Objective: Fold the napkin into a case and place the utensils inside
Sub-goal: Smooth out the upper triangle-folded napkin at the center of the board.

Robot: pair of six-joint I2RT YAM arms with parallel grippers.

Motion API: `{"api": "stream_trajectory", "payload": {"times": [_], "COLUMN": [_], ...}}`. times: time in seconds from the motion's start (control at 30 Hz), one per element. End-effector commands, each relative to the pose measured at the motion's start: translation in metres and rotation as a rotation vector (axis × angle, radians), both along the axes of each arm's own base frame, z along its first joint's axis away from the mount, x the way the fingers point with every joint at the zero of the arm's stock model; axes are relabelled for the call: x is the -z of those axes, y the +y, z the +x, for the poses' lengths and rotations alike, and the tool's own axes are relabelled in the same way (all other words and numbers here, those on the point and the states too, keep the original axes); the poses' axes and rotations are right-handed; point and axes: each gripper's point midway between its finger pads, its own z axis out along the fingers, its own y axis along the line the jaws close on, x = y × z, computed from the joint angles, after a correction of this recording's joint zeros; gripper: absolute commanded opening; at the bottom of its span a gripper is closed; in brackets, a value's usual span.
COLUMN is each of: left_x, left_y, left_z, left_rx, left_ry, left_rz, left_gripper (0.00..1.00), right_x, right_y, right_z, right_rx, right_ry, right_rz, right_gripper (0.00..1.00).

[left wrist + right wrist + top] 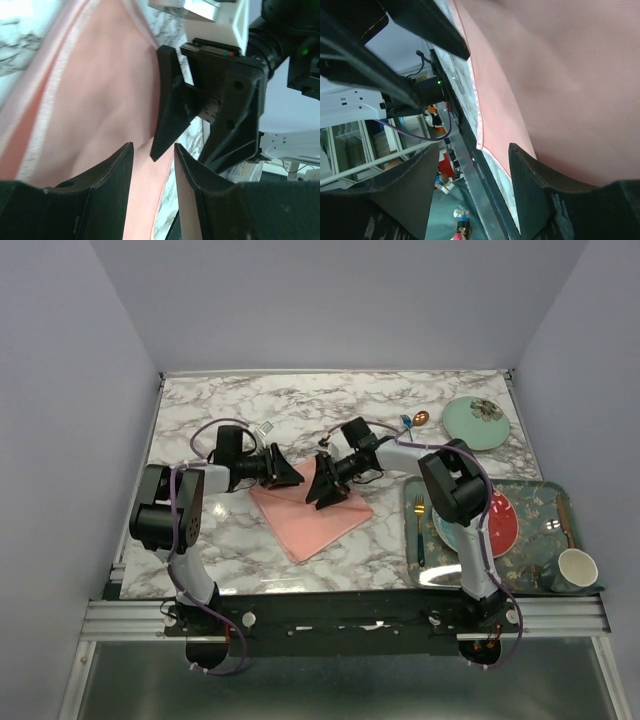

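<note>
Pink napkin (310, 522) lies under both part-open jaws.

Left arm (180, 502): elbow raised over its base, forearm reaching to the right. Left hand (285, 472): carried low, pointing right. Its fingers (107, 175) are parted by a narrow gap, with nothing seen clamped between them. Right arm (455, 488): folded at the elbow, forearm extended to the left. Right hand (325, 485): tilted downward, fingers (532, 182) spread wide, nothing clamped. The hands face each other tip to tip, close together. Contact between them cannot be determined.
</note>
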Motion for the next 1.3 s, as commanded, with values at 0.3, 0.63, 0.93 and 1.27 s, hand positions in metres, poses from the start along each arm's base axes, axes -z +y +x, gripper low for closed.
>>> {"api": "stream_trajectory", "payload": {"times": [0.3,0.63,0.93,1.27], "left_x": [0.067,0.080,0.088,0.054], "left_y": [0.037,0.049,0.068,0.075], "left_z": [0.000,-0.001,0.001,0.017], "left_rx": [-0.067,-0.096,-0.133,-0.179], "left_ry": [0.204,0.250,0.277,0.182], "left_rz": [0.054,0.085,0.114,0.050], "left_gripper": [0.47,0.46,0.41,0.37], "right_x": [0.041,0.052,0.047,0.054], "right_y": [-0.022,-0.057,-0.077,-0.066], "right_z": [-0.010,-0.014,-0.022,-0.001], "right_rx": [0.084,0.161,0.167,0.150], "right_ry": [0.193,0.272,0.269,0.203], "right_rz": [-0.042,-0.072,-0.075,-0.079], "right_gripper": [0.66,0.65,0.65,0.65]}}
